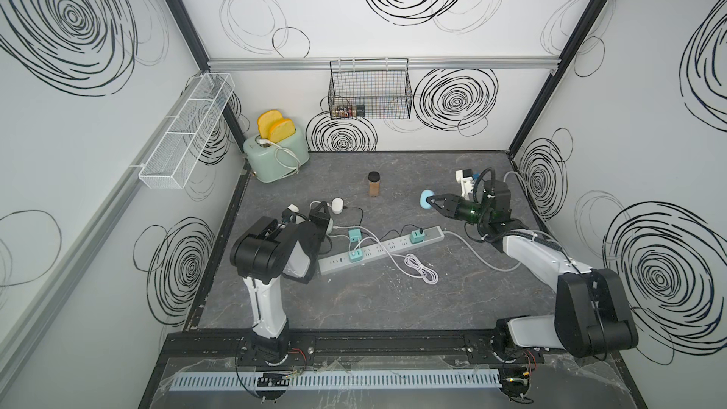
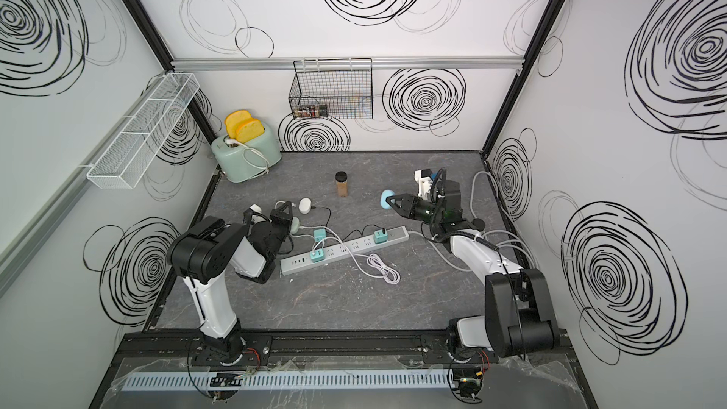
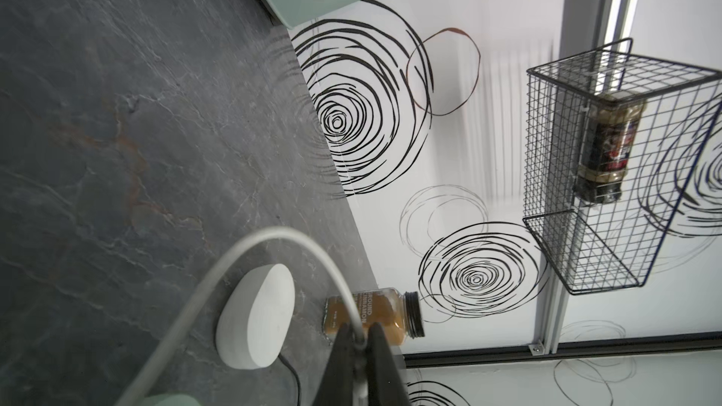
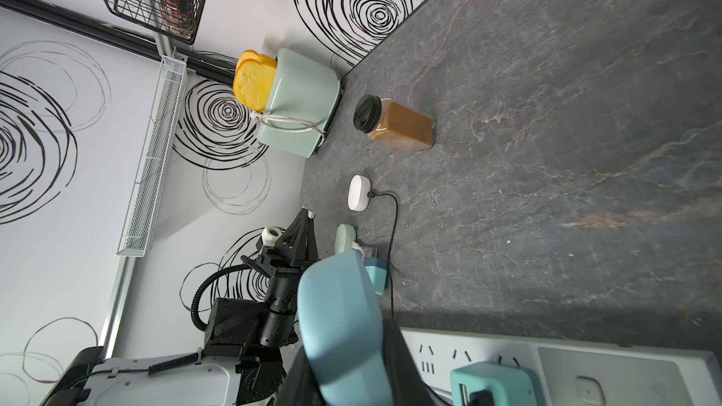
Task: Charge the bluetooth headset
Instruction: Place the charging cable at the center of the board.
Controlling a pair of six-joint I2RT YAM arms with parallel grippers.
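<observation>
Holding confirmed: blue headset case is pinched between the jaws of the right gripper and kept in the air just beyond the switch end of the power strip. A teal charger is plugged in at that same end. Left gripper jaws are pressed together on a white cable, beyond the strip's opposite end. A white case with a black lead plugged in and a green case are seen lying near that end as well.
</observation>
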